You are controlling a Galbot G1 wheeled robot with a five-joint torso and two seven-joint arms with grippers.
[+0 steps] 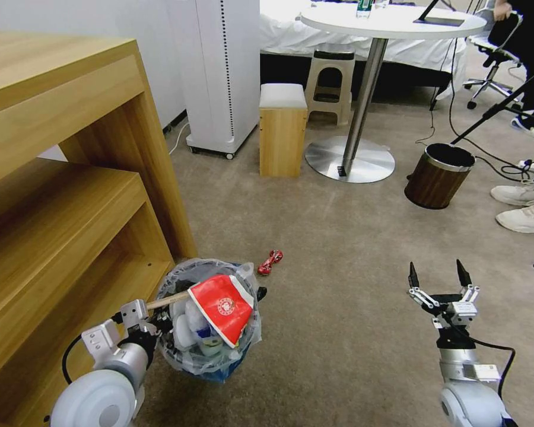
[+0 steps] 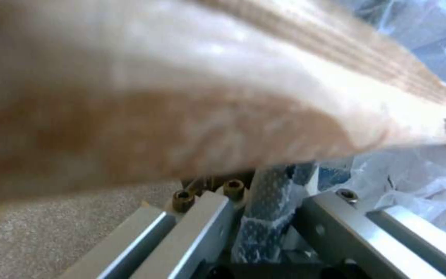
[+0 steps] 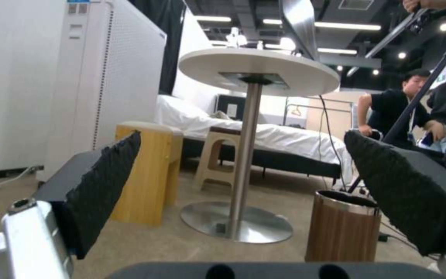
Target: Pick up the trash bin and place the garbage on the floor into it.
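**Bin held at rim, one wrapper left on carpet**

While L gripper (image 1: 141, 323) grips near rim of small round dark wire bin w/ crinkly clear liner (image 1: 210, 362), jaws closed on mesh + plastic, bin sits low beside light wooden shelf unit (image 1: 71, 196); probably held so litter can drop in. Contents: crushed red paper cup (image 1: 222, 305), wooden stick (image 1: 167, 300), bottles. Red shiny wrapper (image 1: 270, 261) lies on beige short-pile carpet (image 1: 338, 249) just beyond bin, fwd-left of R gripper (image 1: 438, 279), well apart. R gripper wide open, empty.
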